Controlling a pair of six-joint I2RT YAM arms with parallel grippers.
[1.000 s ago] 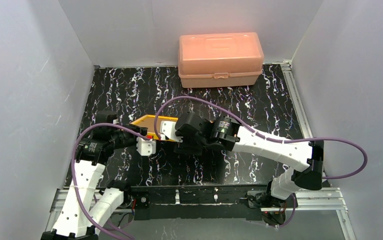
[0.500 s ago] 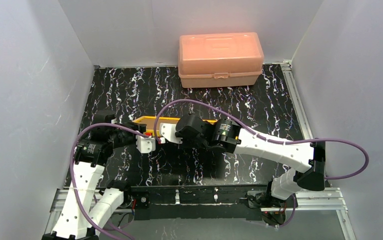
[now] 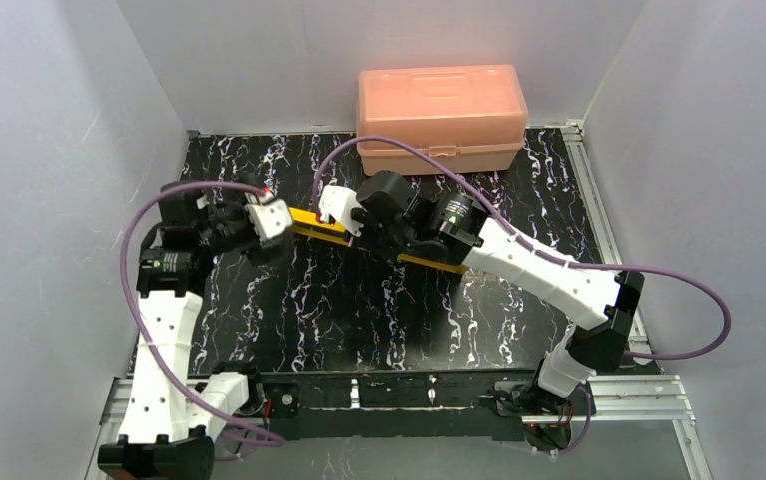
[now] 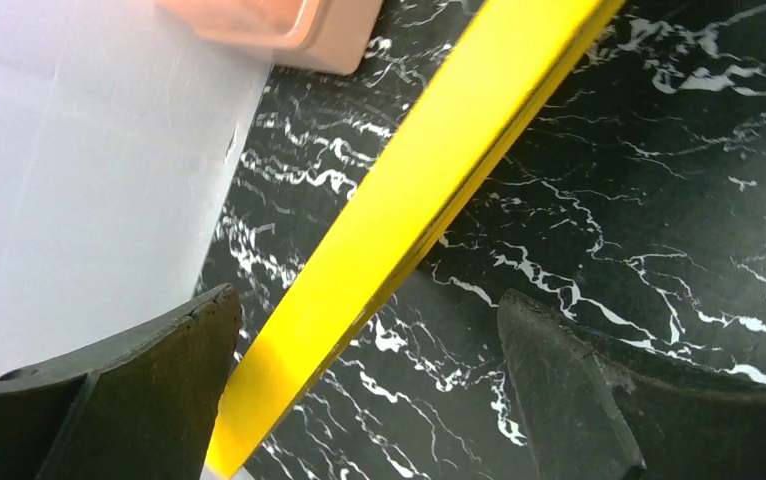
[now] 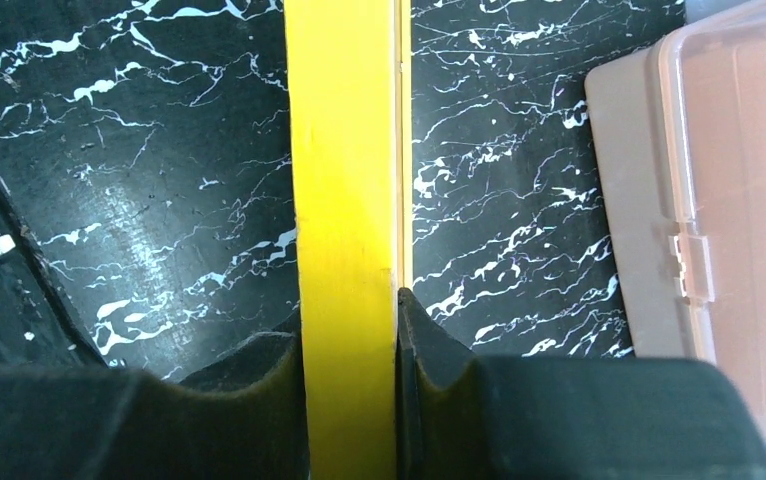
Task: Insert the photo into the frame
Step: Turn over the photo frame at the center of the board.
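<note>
The frame (image 3: 311,222) shows as a thin yellow strip, standing on edge above the black marbled table. My right gripper (image 3: 351,228) is shut on its upper edge. In the right wrist view the yellow edge (image 5: 347,180) runs straight up between the two pads, and the gripper (image 5: 349,320) clamps it on both sides. My left gripper (image 3: 281,228) is at the frame's left end, open. In the left wrist view the yellow edge (image 4: 429,170) crosses diagonally between the spread fingers (image 4: 569,390), near the left one, and the gripper (image 4: 366,300) holds nothing. The photo is out of view.
A salmon-pink plastic box (image 3: 441,118) stands at the back of the table (image 3: 339,320), just beyond the frame; it also shows as the box (image 5: 739,200) on the right of the right wrist view. Grey walls enclose the left, back and right sides.
The left gripper opened and let go of the frame's left end. The right gripper shut on the frame and raised it toward the back, turning it on edge.
</note>
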